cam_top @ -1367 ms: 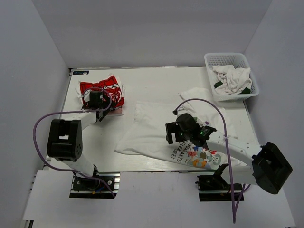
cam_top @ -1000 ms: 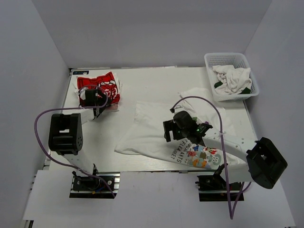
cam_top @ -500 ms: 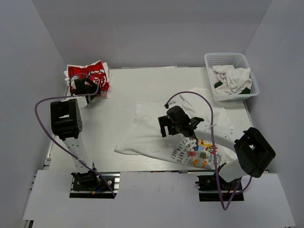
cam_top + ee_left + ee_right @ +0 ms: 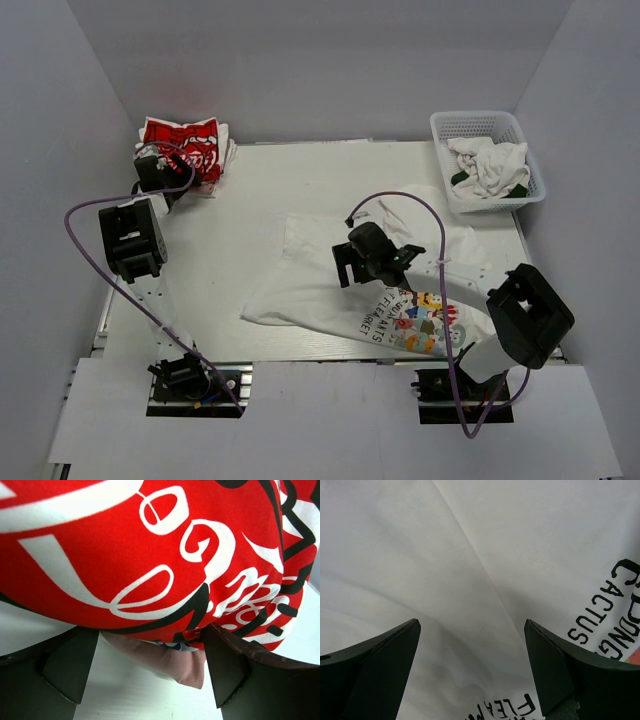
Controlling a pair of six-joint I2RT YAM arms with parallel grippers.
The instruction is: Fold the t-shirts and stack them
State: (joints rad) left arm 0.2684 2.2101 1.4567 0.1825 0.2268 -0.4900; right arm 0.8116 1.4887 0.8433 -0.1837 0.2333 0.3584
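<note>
Both grippers wide open, one shirt at each.
Top cam: L gripper (image 4: 152, 172) against bundled red shirt (image 4: 185, 142), far-left table (image 4: 250, 200) corner; R gripper (image 4: 347, 265), empty, over spread white shirt (image 4: 310, 275). Wrist cams only: script, lettering up close.

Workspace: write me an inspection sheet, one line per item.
Surface: white table, flat, no spills seen.
Job's things: large white cloth t-shirt with cartoon print and dark lettering spread crumpled at centre, unfolded; folded red t-shirt with white script at the far left corner, on a pale pink cloth.
Clutter: white plastic basket at far right, holding white and dark cloths.
Grippers: left tool open, at the red t-shirt's edge; right tool open, over the white t-shirt.
Cables: left arm's purple cable and right arm's purple cable loop free.
Surroundings: plain grey walls; nothing else seen.
</note>
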